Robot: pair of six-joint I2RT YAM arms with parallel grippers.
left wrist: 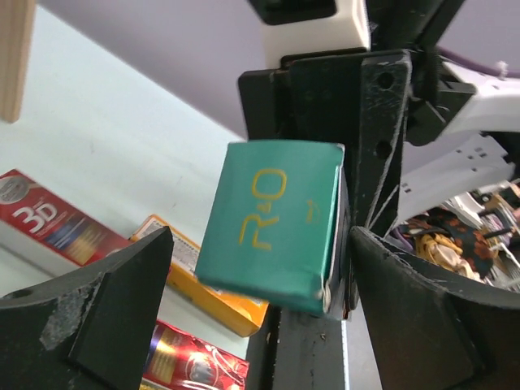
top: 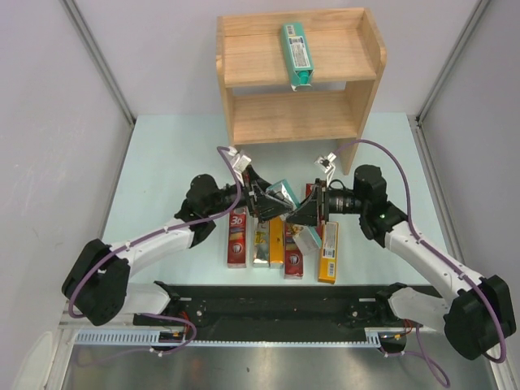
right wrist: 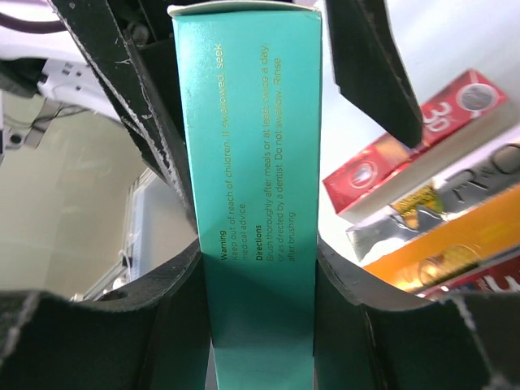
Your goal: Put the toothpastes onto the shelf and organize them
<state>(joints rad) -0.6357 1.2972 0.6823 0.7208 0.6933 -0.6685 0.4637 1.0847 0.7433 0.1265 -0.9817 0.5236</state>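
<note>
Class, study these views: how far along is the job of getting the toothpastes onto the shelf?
Done: one teal carton lies on the shelf's top tier, overhanging the front edge. In hand: the right gripper is shut on a second teal carton above the table, and the open left gripper straddles its end. Left: the row of cartons on the table, about six, plus tidying.

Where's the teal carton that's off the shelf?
Top view centre: teal carton held in the right gripper above the carton row, left gripper open around its end.
</note>
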